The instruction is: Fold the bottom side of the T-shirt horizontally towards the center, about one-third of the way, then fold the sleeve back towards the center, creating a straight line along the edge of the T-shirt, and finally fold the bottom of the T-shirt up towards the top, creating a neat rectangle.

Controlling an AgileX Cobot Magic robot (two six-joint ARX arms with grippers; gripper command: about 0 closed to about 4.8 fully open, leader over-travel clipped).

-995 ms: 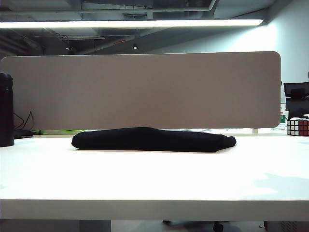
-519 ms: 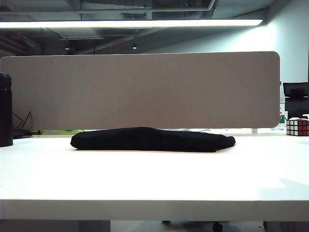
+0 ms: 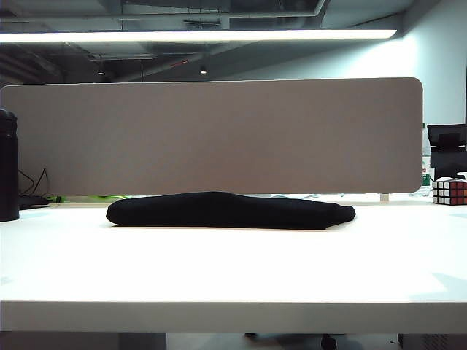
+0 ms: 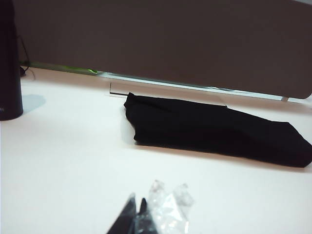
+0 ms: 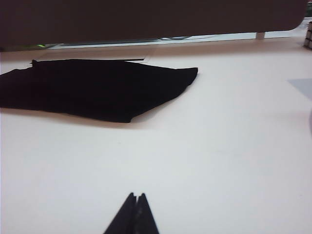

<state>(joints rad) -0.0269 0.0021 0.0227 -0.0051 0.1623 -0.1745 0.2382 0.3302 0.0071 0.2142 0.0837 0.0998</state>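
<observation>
T-shirt sits as a flat folded bundle at the table's far middle, just in front of the divider panel — looks like the folds are done, though layers can't be counted from this low angle. Left gripper and right gripper are both closed, the left on a small piece of clear plastic, the right on nothing, hanging low over bare table near the shirt — probably parked clear of it.

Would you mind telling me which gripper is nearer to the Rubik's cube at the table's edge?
Right, judging by sides. The Rubik's cube sits at the table's far right, glimpsed at the frame edge in the right wrist view. The right gripper and the left gripper both hang closed, the left on a bit of clear plastic, short of the T-shirt.
</observation>
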